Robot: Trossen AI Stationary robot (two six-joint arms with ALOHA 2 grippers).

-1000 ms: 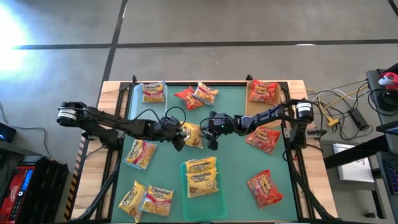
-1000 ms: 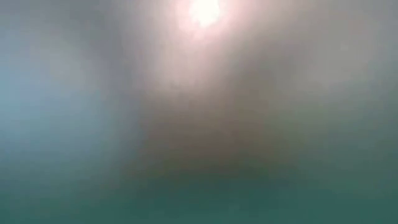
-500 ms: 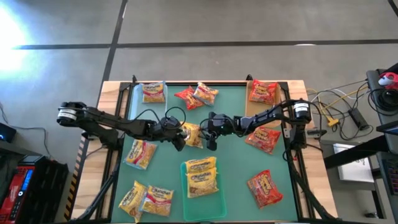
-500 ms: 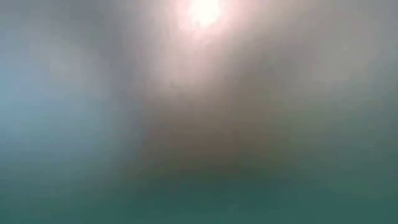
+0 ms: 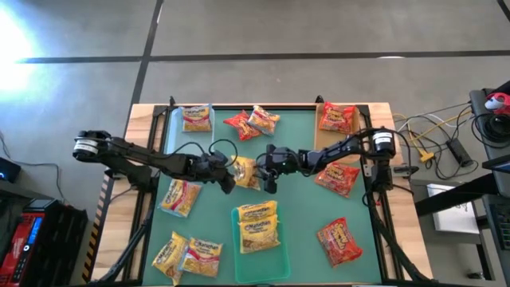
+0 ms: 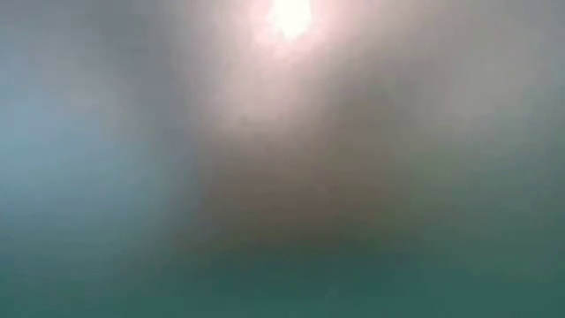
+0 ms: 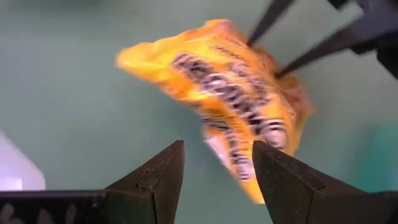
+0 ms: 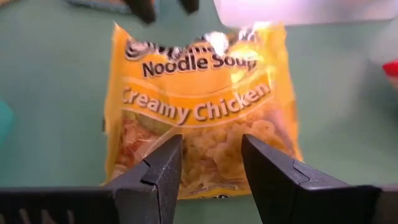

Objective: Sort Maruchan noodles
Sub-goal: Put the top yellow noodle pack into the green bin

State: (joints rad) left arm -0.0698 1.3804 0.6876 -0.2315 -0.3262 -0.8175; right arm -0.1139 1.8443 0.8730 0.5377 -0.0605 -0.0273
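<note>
A green mat [image 5: 303,207] is being shown spread over a wooden table, and the low view is being blurred past reading. At the far left, yellow noodles are being kept in a clear tray [image 5: 171,119], and more yellow packets [image 5: 187,255] are being left loose on the mat below it. At the mat's middle, a yellow packet [image 5: 247,171] is being flanked by both arms. The left gripper [image 5: 232,177] is being held released, the packet lying loose just beyond its fingertips [image 7: 161,177]. The right gripper [image 5: 269,177] is being held unclenched too, fingers spread over the packet's opposite edge. Two yellow packets are being held in a green tray [image 5: 275,267] below. Red packets [image 5: 340,241] are being left farther right.
</note>
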